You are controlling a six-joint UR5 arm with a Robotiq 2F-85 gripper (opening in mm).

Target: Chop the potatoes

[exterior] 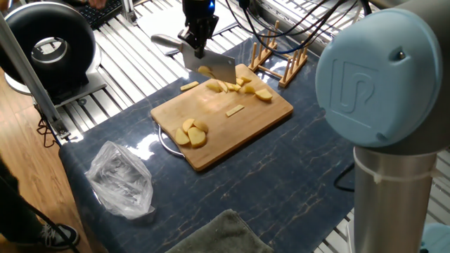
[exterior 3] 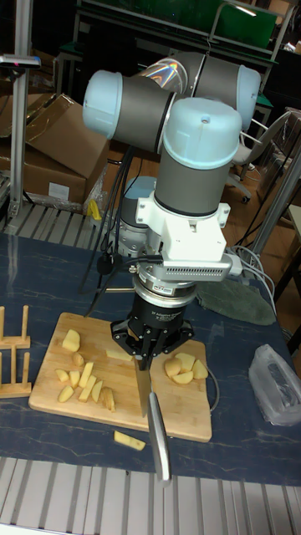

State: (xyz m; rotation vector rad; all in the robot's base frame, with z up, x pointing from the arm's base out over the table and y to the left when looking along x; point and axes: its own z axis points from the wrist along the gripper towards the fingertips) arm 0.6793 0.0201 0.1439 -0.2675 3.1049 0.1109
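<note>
1. A clear plastic bag (exterior: 121, 179) is lying at the left of the dark marbled worktop (exterior: 281, 176), well apart from the bamboo board (exterior: 232, 123); a grey cloth (exterior: 218, 235) is resting at the near edge.
2. Four rounded potato halves (exterior: 191, 132) are sitting together at the board's near left corner, well apart from the claw (exterior: 195, 43).
3. One potato stick (exterior: 188, 86) is lying off the board on the worktop, just beside its far edge.
4. The claw is hanging over the board's far edge, its fingers closed on the blade of a cleaver (exterior: 209, 65); the blade is pointing down, with a potato slice (exterior: 204, 71) clinging to its flat side.
5. A cluster of wedges and slices (exterior: 239, 86) is lying on the board's far part, just right of the blade and below the claw.
6. A single stick (exterior: 235, 109) is lying near the board's centre.
7. A wooden rack (exterior: 278, 60) is standing beyond the board's right corner.
8. In the tall fixed view, the claw (exterior 3: 149, 355) is gripping the cleaver (exterior 3: 155, 422) between the two potato groups.
</note>
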